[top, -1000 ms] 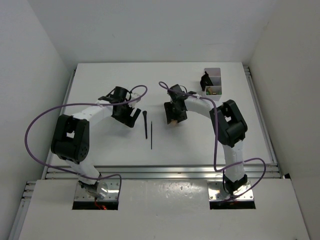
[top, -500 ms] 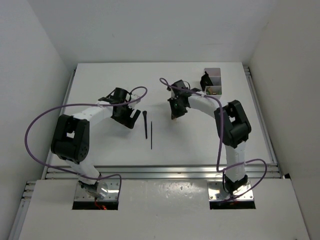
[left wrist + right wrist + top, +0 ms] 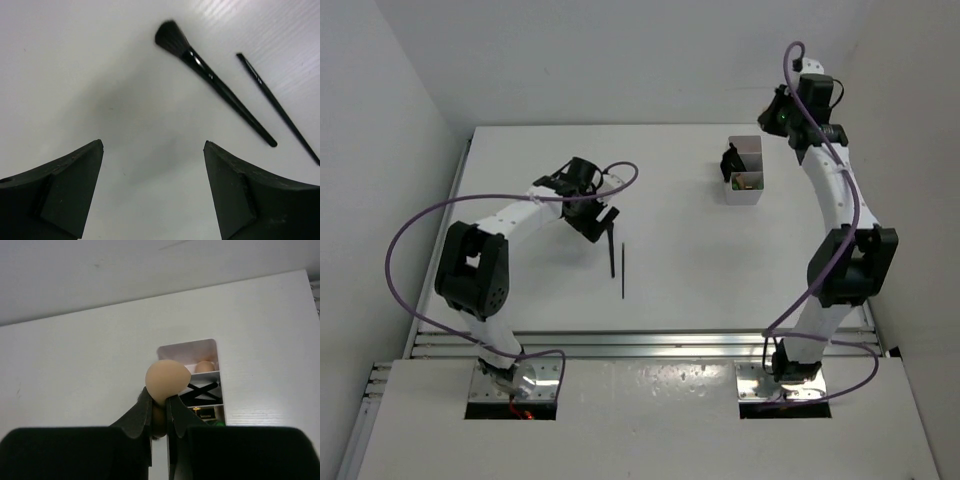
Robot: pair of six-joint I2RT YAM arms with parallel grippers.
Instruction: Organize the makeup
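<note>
Arms of a two-armed robot reach out over a white table. At far left, the left gripper hangs low above the tabletop with its jaws spread wide and nothing between them. Its own wrist camera shows what the overhead view only hints at. The two dark fingers frame bare table, and the left gripper is clear of the brush beyond it. That brush is black, with a fluffy head pointing away from the fingers.

Just right of the brush lies a thin black pencil, close alongside but not touching it. From above, the brush and pencil read only as two dark slivers near mid-table.

Farther right stands the white box, well apart from the pair. The overhead camera shows dark and greenish contents there, too small to name.

At far right, the right gripper is raised high past the box. Only its wrist view shows its load: the right gripper is pinched tight on a beige sponge. The box lies below, with a second sponge in its far compartment. Crossed black items fill the middle one.
</note>
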